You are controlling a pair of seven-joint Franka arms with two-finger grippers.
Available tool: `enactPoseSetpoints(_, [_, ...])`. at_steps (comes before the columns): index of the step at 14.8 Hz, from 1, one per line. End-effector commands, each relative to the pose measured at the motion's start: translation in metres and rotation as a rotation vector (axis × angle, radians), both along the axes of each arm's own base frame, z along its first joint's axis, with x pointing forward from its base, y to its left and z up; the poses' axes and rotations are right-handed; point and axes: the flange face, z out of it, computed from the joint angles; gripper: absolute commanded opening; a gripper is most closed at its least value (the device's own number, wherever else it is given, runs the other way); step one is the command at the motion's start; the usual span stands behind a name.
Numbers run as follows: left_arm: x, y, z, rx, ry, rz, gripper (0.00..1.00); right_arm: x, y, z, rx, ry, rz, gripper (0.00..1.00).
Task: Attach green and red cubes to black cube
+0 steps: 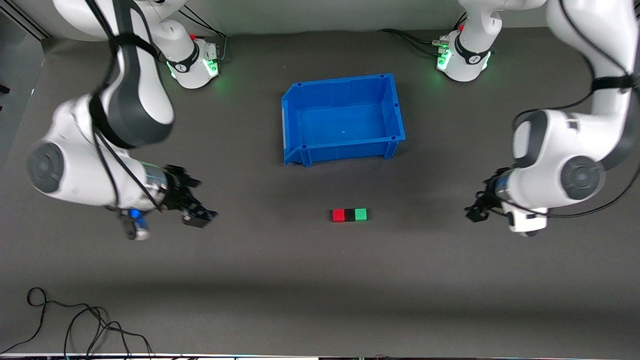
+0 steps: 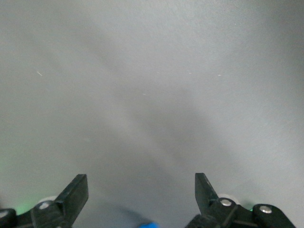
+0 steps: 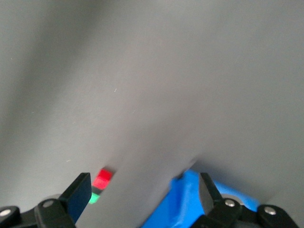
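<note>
The red cube (image 1: pixel 338 215), the black cube (image 1: pixel 349 215) and the green cube (image 1: pixel 361 214) lie on the grey mat in one touching row, black in the middle, nearer the front camera than the blue bin. My right gripper (image 1: pixel 199 218) is open and empty, over the mat toward the right arm's end, well apart from the row. Its wrist view (image 3: pixel 142 192) shows the red cube (image 3: pixel 103 179) and the green cube (image 3: pixel 96 197) with a dark sliver between them. My left gripper (image 1: pixel 474 212) is open and empty toward the left arm's end; its wrist view (image 2: pixel 141 190) shows bare mat and a small bit of blue at the bottom edge.
An empty blue bin (image 1: pixel 345 147) stands in the middle of the table, between the arms' bases and the cube row; it also shows in the right wrist view (image 3: pixel 183 204). Black cables (image 1: pixel 75 325) lie by the table's front edge at the right arm's end.
</note>
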Motion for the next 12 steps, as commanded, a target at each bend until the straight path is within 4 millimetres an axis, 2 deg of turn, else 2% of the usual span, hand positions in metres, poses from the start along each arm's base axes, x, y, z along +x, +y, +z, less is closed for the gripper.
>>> enactPoseSetpoints(1, [-0.025, 0.032, 0.056, -0.024, -0.017, -0.190, 1.00, -0.023, -0.027, 0.040, -0.079, -0.059, 0.171, 1.00])
enactPoseSetpoints(3, [-0.035, 0.040, 0.085, -0.038, -0.034, -0.272, 1.00, -0.033, -0.060, 0.060, -0.090, -0.092, 0.292, 1.00])
enactPoseSetpoints(5, [-0.034, 0.049, 0.109, -0.063, -0.050, -0.385, 1.00, -0.041, -0.095, 0.078, -0.113, -0.124, 0.416, 1.00])
enactPoseSetpoints(6, [-0.034, 0.049, 0.115, -0.085, -0.050, -0.495, 1.00, -0.045, -0.108, 0.088, -0.133, -0.134, 0.485, 1.00])
enactPoseSetpoints(8, [-0.041, 0.051, 0.129, -0.109, -0.047, -0.607, 1.00, -0.051, -0.139, 0.105, -0.145, -0.157, 0.588, 1.00])
enactPoseSetpoints(10, [-0.044, 0.058, 0.143, -0.115, -0.089, -0.614, 1.00, -0.054, -0.172, 0.116, -0.129, -0.185, 0.683, 1.00])
enactPoseSetpoints(12, [-0.058, 0.062, 0.170, -0.097, -0.129, -0.628, 1.00, -0.059, -0.193, 0.127, -0.120, -0.211, 0.765, 1.00])
